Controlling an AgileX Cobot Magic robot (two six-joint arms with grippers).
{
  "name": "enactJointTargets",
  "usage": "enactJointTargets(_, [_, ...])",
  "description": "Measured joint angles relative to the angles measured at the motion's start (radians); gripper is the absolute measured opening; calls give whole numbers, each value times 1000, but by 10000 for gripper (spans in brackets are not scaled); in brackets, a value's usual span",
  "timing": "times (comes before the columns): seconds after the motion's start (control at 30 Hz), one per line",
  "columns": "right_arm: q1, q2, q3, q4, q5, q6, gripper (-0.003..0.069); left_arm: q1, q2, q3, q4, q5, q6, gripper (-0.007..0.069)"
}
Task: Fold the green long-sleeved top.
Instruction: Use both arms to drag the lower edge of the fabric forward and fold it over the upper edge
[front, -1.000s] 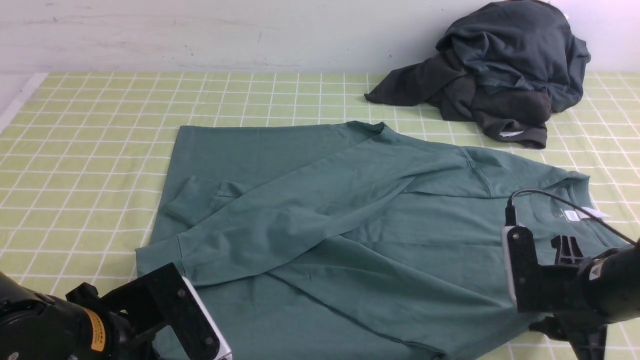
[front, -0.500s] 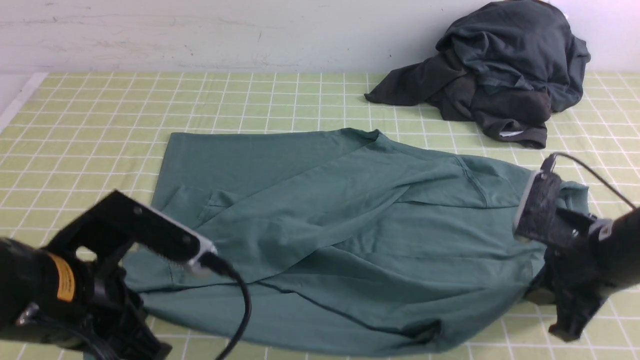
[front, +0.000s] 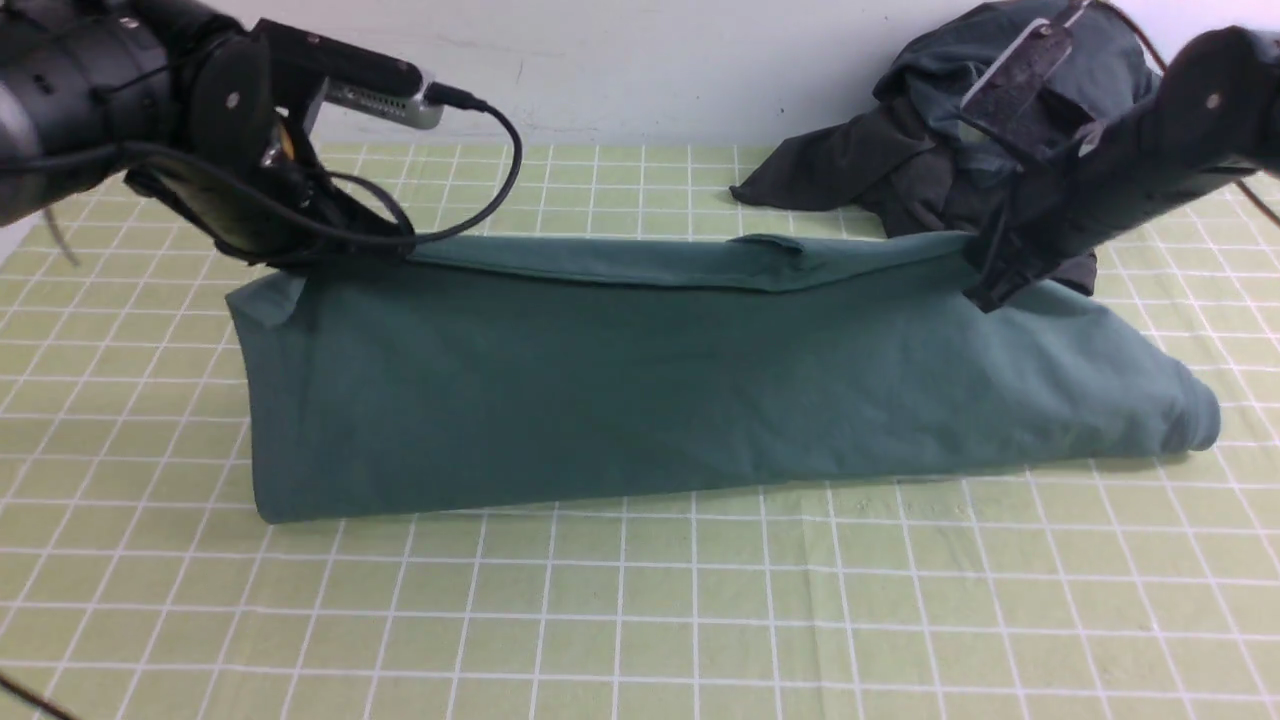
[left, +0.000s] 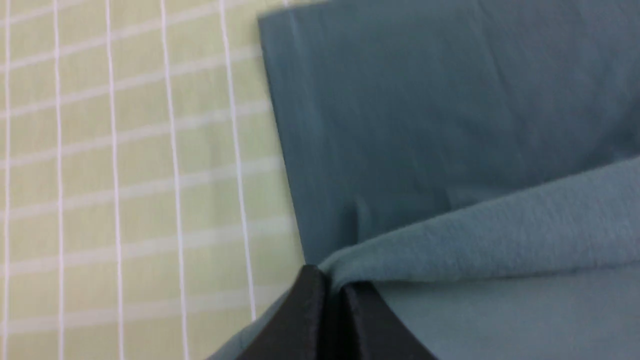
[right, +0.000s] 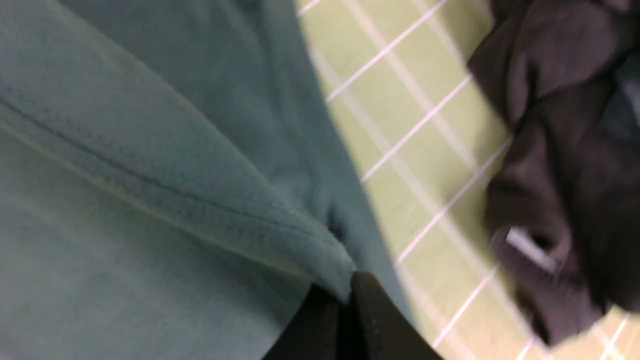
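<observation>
Pinching the top's (front: 640, 400) lifted edge, the left gripper (left: 334, 282) at 10 o'clock and the right gripper (right: 345, 295) at 2 o'clock held it doubled lengthwise at the mat's (front: 640, 620) centre, so laying it down and crosswise folds apparently remained.

Teal-green top (front: 650, 400), dark grey clothes heap (front: 860, 170), yellow-green white-gridded tablecloth (front: 640, 620).

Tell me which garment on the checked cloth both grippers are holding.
The green long-sleeved top: the left gripper and right gripper pinch its raised edge. The dark crumpled garment lies heaped behind it.
</observation>
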Motion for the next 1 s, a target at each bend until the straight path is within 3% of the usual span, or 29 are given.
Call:
enactJointTargets(0.2, [-11,216,-231,-33,-3,4,-2,19,379,-405,11,54,5,13])
enactJointTargets(0.3, [-23,299,-305,-35,-3,47,13,20,568,-631,11,111,38,67])
enactJointTargets(0.37, [-29,327,-324,-38,-4,88,43,20,662,-772,11,163,59,126])
enactJointTargets(0.5, [-48,341,-342,-54,-3,180,194,20,818,-1046,11,326,71,361])
enactJointTargets(0.6, [-53,338,-381,-42,26,263,285,20,797,-1097,-5,377,95,451])
enactJointTargets(0.67, [-53,332,-413,4,64,317,304,21,767,-1110,-44,424,127,471])
enactJointTargets(0.8, [-34,318,-439,128,123,330,260,22,723,-1114,-167,448,211,446])
enactJointTargets(0.93, [30,358,-444,301,158,195,75,20,729,-1072,-321,450,251,302])
enactJointTargets(1.0, [61,398,-444,354,161,114,20,15,748,-1048,-359,451,255,221])
